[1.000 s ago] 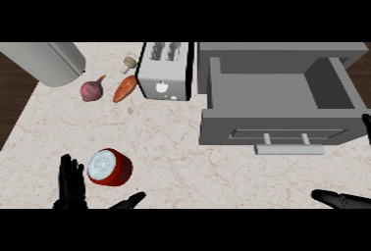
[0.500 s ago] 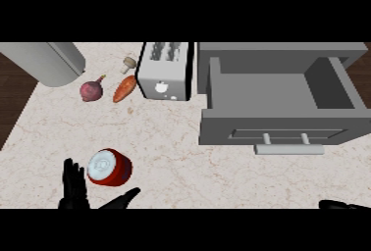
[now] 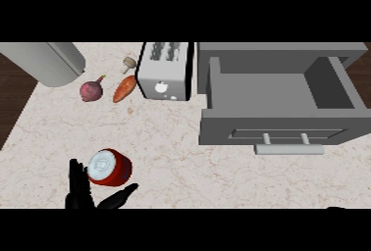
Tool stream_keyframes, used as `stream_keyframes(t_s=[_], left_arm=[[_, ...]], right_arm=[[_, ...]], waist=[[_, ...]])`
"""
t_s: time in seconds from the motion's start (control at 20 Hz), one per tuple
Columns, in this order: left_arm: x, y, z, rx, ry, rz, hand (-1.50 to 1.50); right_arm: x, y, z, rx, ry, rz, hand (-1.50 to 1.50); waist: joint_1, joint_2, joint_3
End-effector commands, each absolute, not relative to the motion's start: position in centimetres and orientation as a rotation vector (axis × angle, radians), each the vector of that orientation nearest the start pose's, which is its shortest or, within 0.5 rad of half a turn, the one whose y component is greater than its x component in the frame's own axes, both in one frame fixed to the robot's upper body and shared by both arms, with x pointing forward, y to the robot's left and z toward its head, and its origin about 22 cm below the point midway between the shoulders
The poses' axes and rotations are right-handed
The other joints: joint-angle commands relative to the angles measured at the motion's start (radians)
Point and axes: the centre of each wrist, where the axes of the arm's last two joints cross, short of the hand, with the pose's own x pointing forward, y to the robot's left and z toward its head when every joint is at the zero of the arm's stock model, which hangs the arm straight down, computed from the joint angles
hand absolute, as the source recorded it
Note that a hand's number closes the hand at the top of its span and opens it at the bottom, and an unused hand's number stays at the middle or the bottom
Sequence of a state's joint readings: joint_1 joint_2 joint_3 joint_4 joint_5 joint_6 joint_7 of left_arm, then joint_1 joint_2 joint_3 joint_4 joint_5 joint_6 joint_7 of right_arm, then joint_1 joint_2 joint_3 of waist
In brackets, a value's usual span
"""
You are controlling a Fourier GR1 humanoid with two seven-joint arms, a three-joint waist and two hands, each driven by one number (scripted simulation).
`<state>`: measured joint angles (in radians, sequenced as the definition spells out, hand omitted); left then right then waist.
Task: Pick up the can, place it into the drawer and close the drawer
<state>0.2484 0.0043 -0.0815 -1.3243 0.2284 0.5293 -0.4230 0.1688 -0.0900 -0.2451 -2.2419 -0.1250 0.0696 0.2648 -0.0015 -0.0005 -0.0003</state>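
The red can (image 3: pixel 109 167) stands upright on the marble counter at the lower left, its pale lid facing up. My left hand (image 3: pixel 76 184) is open just left of the can, with straight fingers alongside it and the thumb (image 3: pixel 120 195) below it. I cannot tell whether it touches the can. The grey drawer (image 3: pixel 217 93) stands pulled open at the right, with nothing inside and its handle (image 3: pixel 288 147) at the front. Only a dark sliver of my right hand (image 3: pixel 335 208) shows at the lower right edge.
A silver toaster (image 3: pixel 165 71) stands left of the drawer. Beside it lie a carrot (image 3: pixel 124 88), a purple bulb (image 3: pixel 91 90) and a small mushroom (image 3: pixel 130 62). A grey cylinder (image 3: pixel 45 62) sits at the back left. The counter's left edge (image 3: pixel 14 128) borders dark floor.
My left hand has edged right, closer to the can. My right hand has sunk towards the lower edge until almost nothing shows. The can and drawer have not moved.
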Motion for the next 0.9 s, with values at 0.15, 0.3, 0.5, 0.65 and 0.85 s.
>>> stream_keyframes(t_s=[0.15, 0.3, 0.5, 0.65, 0.85], left_arm=[[18.1, 24.1, -11.6, 0.490, -1.397, 0.481, -1.50], [16.4, 24.8, -13.3, 0.494, -1.417, 0.463, -1.50], [19.7, 23.5, -12.7, 0.457, -1.440, 0.433, -1.50], [19.3, 25.1, -14.1, 0.427, -1.439, 0.433, -1.50], [20.4, 25.0, -13.7, 0.352, -1.456, 0.367, -1.50]], right_arm=[[16.8, -29.6, 14.2, -0.214, -1.840, -0.063, -1.50], [15.7, -30.9, 11.7, -0.230, -1.832, -0.071, -1.50], [15.7, -29.6, 12.8, -0.227, -1.832, -0.063, -1.50], [16.0, -30.1, 13.1, -0.219, -1.840, -0.067, -1.50], [17.1, -31.1, 13.8, -0.221, -1.844, -0.064, -1.50]], waist=[[0.001, 0.000, 0.000], [0.000, 0.000, 0.000], [-0.002, 0.000, 0.000], [-0.001, 0.000, 0.000], [0.000, 0.001, 0.000]])
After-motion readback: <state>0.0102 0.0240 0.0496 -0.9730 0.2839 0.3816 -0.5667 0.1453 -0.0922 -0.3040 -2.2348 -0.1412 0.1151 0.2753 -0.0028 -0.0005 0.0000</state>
